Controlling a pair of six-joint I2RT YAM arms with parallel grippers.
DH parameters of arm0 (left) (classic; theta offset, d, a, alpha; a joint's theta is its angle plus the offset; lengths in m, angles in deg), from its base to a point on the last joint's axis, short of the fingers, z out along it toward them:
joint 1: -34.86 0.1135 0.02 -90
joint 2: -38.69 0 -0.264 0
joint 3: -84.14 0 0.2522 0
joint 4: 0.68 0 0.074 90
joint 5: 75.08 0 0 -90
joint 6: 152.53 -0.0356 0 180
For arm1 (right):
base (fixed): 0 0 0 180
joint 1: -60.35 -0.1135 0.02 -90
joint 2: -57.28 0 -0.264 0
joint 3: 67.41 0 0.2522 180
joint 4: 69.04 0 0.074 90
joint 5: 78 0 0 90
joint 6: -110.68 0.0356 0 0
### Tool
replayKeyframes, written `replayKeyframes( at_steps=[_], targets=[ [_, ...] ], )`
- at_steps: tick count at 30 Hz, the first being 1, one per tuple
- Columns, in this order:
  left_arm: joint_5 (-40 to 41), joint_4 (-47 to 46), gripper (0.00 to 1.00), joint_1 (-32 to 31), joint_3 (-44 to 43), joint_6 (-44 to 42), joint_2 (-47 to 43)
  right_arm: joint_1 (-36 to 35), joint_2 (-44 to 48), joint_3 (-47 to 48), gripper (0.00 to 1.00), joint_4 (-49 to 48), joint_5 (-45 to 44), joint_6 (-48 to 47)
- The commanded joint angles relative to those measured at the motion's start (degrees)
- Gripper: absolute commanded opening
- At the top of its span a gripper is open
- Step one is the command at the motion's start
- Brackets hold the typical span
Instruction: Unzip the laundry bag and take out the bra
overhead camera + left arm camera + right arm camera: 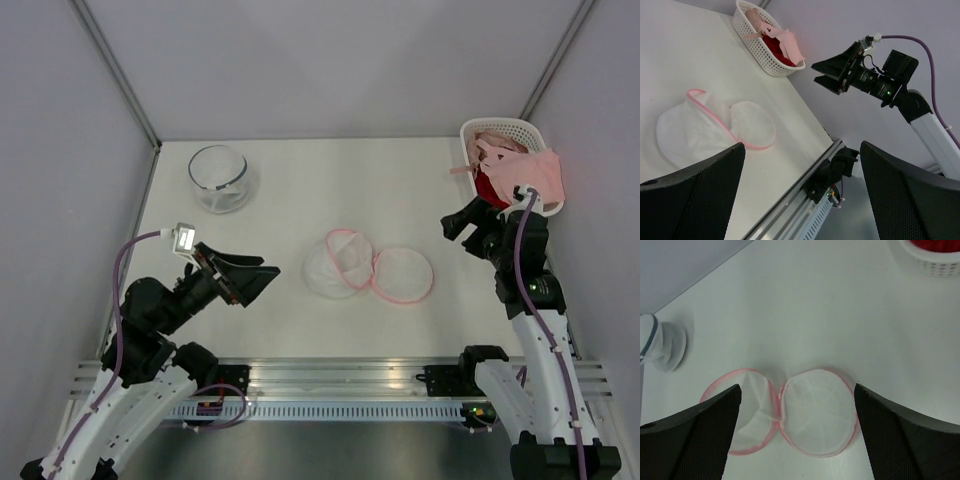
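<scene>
left claw (262,284) spread | right claw (458,222) spread | laundry bag (365,265) open between claws | risk: bra (530,175) beside right claw may snag arm, slip off basket (500,127)

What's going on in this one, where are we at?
Neither arm is handling anything. The left gripper and right gripper are both open and empty, raised either side of the laundry bag. The bag lies unzipped on the table, its two mesh halves spread flat with nothing inside. The pale pink bra is draped over the white lattice basket in the far right corner, on top of a red garment. The job looks finished.
</scene>
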Motion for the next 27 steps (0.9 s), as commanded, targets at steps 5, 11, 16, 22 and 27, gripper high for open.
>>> replayKeyframes(
  at_steps=[5, 11, 16, 22, 27],
  targets=[
    [1.27, 1.01, 0.99, 0.21, -1.25, -1.80, -1.45, -0.05, 2.45, -12.60, 0.98, -2.64, 16.80, 6.29],
    [2.41, 2.68, 1.00, 0.21, -1.42, -1.71, -3.12, -0.05, 5.00, -22.97, 0.98, -7.66, 17.68, 14.99],
    [3.47, 3.91, 1.00, 0.21, -1.86, -2.06, -3.47, 0.04, 8.34, -29.30, 0.98, -8.90, 17.51, 20.28],
    [3.82, 3.91, 0.99, 0.21, -2.12, -2.15, -2.94, 0.04, 9.75, -30.81, 0.95, -5.11, 11.35, 20.63],
    [4.17, 3.91, 1.00, 0.21, -2.12, -1.98, -2.77, 0.04, 7.31, -31.42, 0.89, -8.26, 9.24, 20.11]
  ],
)
